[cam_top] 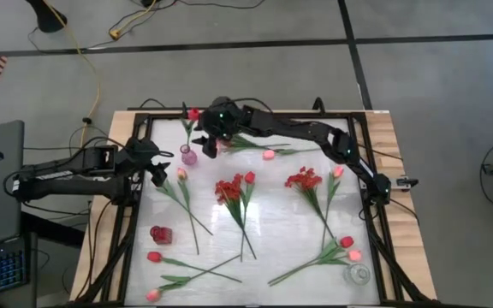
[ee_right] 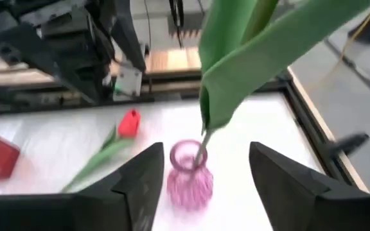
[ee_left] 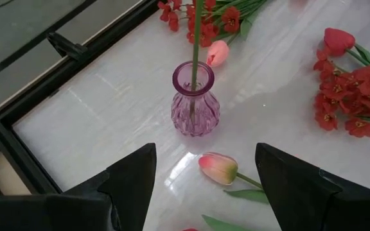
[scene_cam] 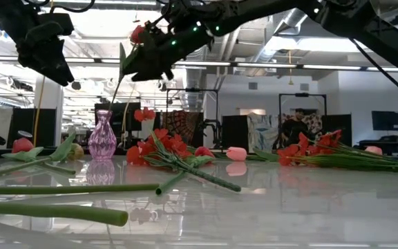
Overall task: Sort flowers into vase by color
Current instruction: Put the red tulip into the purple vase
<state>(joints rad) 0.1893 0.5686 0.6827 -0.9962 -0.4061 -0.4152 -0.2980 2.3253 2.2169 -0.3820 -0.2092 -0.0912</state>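
Observation:
A purple glass vase [cam_top: 188, 156] [ee_left: 195, 99] [ee_right: 189, 173] stands at the table's far left. A red tulip [cam_top: 193, 114] [scene_cam: 137, 33] stands in it, its stem [ee_left: 196, 32] down through the neck and leaning on the rim. My right gripper [cam_top: 205, 141] [ee_right: 203, 155] hovers open just above the vase, the tulip's stem and leaf [ee_right: 255, 51] beyond its fingertips. My left gripper [cam_top: 157, 171] [ee_left: 205, 153] waits open on the vase's near-left side. Other flowers lie flat on the table.
A pink tulip [ee_left: 218, 168] lies just near of the vase. Red blossom sprays [cam_top: 229, 188] [cam_top: 305, 180] lie mid-table, with more tulips near the front [cam_top: 347, 244] [cam_top: 153, 256]. A red vase [cam_top: 160, 233] stands front left and a clear one [cam_top: 359, 274] front right.

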